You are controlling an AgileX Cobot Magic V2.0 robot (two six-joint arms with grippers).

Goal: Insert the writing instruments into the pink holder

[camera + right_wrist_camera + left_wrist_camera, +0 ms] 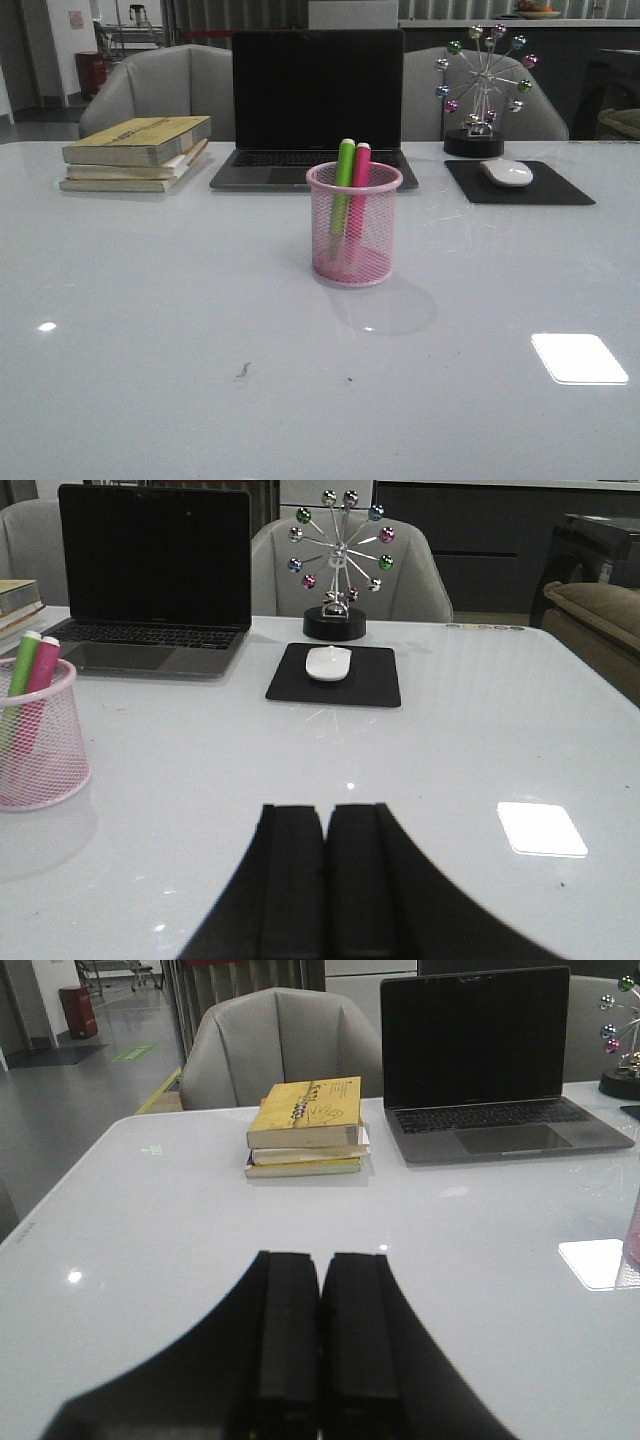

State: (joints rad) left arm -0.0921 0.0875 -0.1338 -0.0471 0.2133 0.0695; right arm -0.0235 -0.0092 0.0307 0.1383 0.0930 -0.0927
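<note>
The pink holder (pixel 354 226) stands upright mid-table, in front of the laptop. A green pen (pixel 343 186) and a pink-magenta pen (pixel 359 190) stand inside it, tops poking above the rim. The right wrist view shows the same holder (pixel 38 742) with both pens, green (pixel 22 666) and magenta (pixel 41 668), off to one side. My left gripper (pixel 321 1260) is shut, empty, low over bare table far from the holder. My right gripper (pixel 326 812) is also shut and empty, well apart from the holder. Neither arm appears in the front view.
A black laptop (pixel 316 105) sits open behind the holder. A stack of books (pixel 137 152) lies at the back left. A white mouse (pixel 507 172) rests on a black pad (pixel 520 184) at the back right, with a ball ornament (pixel 482 95) behind it.
</note>
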